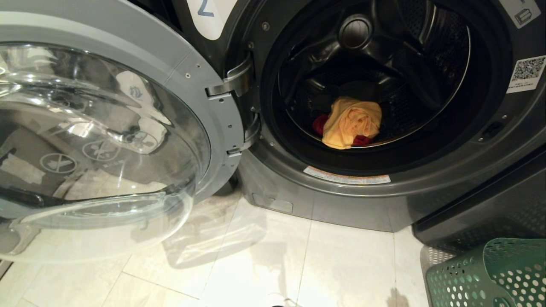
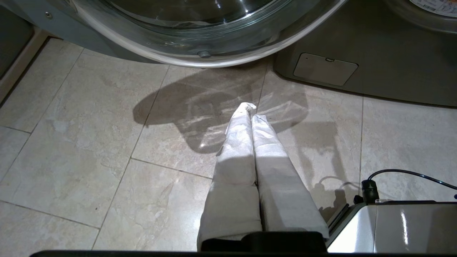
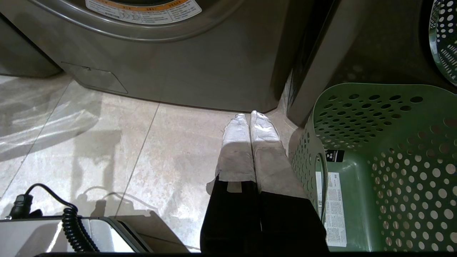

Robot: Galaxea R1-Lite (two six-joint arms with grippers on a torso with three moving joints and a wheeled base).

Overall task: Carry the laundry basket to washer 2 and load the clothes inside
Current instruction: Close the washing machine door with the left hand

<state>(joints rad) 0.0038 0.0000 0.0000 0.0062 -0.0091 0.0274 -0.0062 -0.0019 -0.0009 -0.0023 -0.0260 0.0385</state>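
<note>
Washer 2, dark grey, stands before me with its glass door swung wide to the left. A white label with a 2 sits above the hinge. In the drum lie a yellow garment and a red one. The green laundry basket stands on the floor at the lower right; in the right wrist view its inside shows no clothes, only a label. My right gripper hangs shut beside the basket's wall, holding nothing. My left gripper is shut over bare tiles below the door.
A second dark machine stands right of washer 2, behind the basket. The open door overhangs the floor on the left. The robot's base with a coiled cable shows low in both wrist views. Pale tiles lie in front.
</note>
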